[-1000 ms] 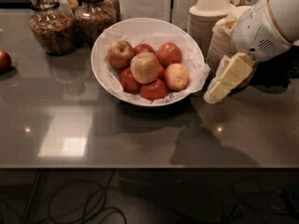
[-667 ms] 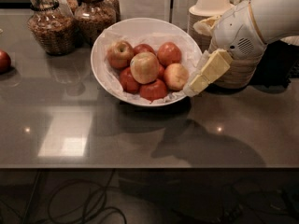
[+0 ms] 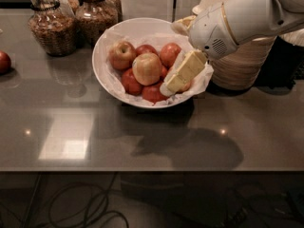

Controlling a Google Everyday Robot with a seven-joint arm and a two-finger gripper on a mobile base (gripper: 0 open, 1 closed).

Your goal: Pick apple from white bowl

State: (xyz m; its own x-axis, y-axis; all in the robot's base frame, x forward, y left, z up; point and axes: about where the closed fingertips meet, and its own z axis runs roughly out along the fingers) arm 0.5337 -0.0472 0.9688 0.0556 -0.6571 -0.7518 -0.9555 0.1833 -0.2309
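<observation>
1. Dark, glossy grey counter (image 3: pixel 66 127) carries the whole scene, and a tangle of dark cables (image 3: pixel 71 208) lies on the floor below its front edge.
2. At the far left edge sits a lone dark red apple (image 3: pixel 4 61), well apart from everything else.
3. At the back left stand two round glass jars of brown dry food (image 3: pixel 47 30). No label on them can be read.
4. Mid-frame is the wide, shallow white bowl lined with crinkled white paper (image 3: pixel 99 65). The large pale yellow-cream apple with a faint blush (image 3: pixel 147 69) lies in it on top of the heap, near the middle. A smaller peach-pink apple (image 3: pixel 122 55) is just to its right, and dark red apples (image 3: pixel 130 82) are packed around it.
5. The cream-yellow claw (image 3: pixel 175 83), on a white arm (image 3: pixel 247 13), slants in over the bowl's right rim. Its tip is still above the fruit, just beside the pale apple on that apple's right. Whether the claw is spread or pressed together cannot be told from this angle.
6. The step in hand appears to be the reach into the bowl, with no grasp made yet. The next move likely calls for a short shift left to centre the claw over the pale apple. It would then have to close on that apple alone without nudging the neighbouring fruit or snagging the paper.
7. On the right, partly behind the arm, is a stack of beige disposable bowls (image 3: pixel 242 65).
8. No brand or writing is legible anywhere.
</observation>
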